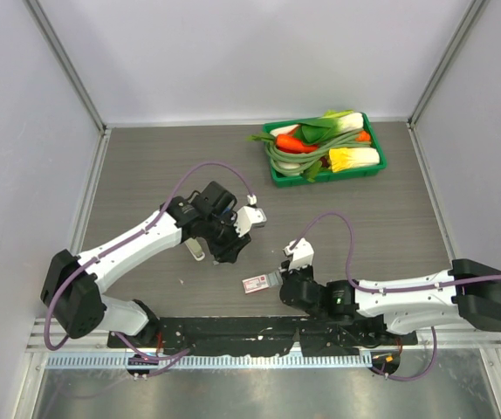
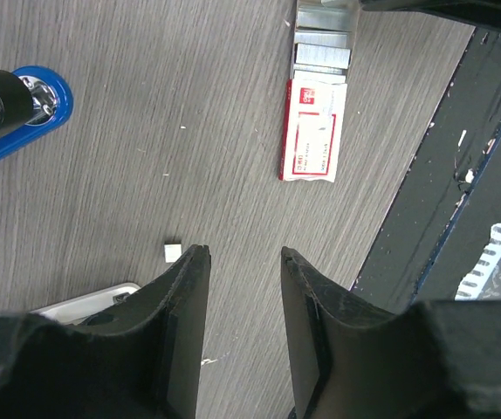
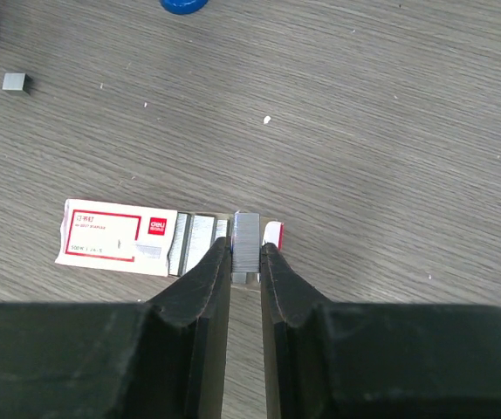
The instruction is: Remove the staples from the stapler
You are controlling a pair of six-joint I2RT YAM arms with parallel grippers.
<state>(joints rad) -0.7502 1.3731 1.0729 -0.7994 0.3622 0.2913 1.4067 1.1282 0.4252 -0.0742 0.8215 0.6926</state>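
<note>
Right gripper (image 3: 245, 253) is pressed together on a short grey strip of staples (image 3: 247, 229), held at the end of the red-and-white box (image 3: 120, 236); cannot tell whether the strip touches the table (image 3: 390, 131). More loose strips (image 3: 194, 240) lie side by side between the box and the held one, each with its long axis along the fingers and crosswise to the box. Left gripper (image 2: 242, 262) is spread with nothing between its fingers, hanging over bare table. Stapler (image 2: 57, 112): a blue rounded end with chrome and black parts shows at the upper left of the left wrist view, well apart from the left fingers, ahead of them and off to one side. Its long axis runs roughly across that view, sloping slightly, and the body is cut off by the frame edge. Left arm is plainly the nearer; the right wrist view catches only a blue sliver at its top edge. Judgement: a reach for the stapler falls to the left arm, which would need to move sideways until its fingers sit across the body, while the right is occupied with the strip. Hard to make out:
- whether the stapler is open or has staples in it
- whether the silver-white piece (image 2: 85, 301), half behind a left finger, belongs to it
- what the small pale chip (image 2: 173, 253) is
- the stapler from the top view, where the left gripper largely covers it
</note>
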